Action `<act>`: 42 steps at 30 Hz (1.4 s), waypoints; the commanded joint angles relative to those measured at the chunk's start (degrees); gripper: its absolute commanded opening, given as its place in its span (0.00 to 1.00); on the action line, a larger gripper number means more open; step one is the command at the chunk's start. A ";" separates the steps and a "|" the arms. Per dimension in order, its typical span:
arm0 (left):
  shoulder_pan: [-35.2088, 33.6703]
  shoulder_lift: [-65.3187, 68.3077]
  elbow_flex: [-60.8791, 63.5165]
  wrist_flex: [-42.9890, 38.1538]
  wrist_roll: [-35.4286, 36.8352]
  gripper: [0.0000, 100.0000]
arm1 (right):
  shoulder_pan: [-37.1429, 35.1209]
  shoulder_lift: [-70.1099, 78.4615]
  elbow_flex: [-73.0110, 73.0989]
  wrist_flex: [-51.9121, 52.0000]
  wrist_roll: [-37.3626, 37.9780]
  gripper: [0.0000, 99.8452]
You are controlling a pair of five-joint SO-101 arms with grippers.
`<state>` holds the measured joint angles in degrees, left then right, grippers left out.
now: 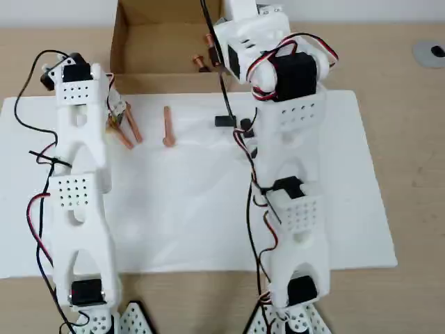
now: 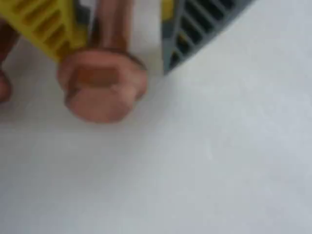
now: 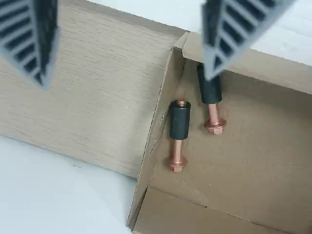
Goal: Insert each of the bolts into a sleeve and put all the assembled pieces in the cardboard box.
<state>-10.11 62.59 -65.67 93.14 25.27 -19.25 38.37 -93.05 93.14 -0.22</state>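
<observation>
A copper bolt (image 2: 102,85) lies on the white mat (image 1: 208,209) between the yellow finger (image 2: 44,24) and grey finger (image 2: 195,24) of my left gripper (image 2: 117,61). The yellow finger is against the shaft, a gap shows at the grey one, so the gripper is open around it. A second bolt (image 2: 4,83) lies beside it, and a third bolt (image 1: 167,125) lies a little to the right on the mat. My right gripper (image 3: 131,44) hangs wide open and holds nothing above the cardboard box's (image 1: 132,42) right wall. Two sleeved bolts (image 3: 178,134) (image 3: 211,105) lie inside the box.
Two black sleeves (image 1: 222,122) (image 1: 245,125) lie on the mat near the right arm's wrist. The box stands at the table's far edge, touching the mat. Cables hang along both arms. The mat's middle and front are bare.
</observation>
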 commanded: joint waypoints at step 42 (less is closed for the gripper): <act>5.98 -65.71 37.01 4.13 -11.16 0.01 | 7.78 -20.79 60.79 9.32 0.26 0.24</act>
<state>-4.57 6.42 -36.04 99.91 15.43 -12.57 20.97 -36.44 101.67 -0.31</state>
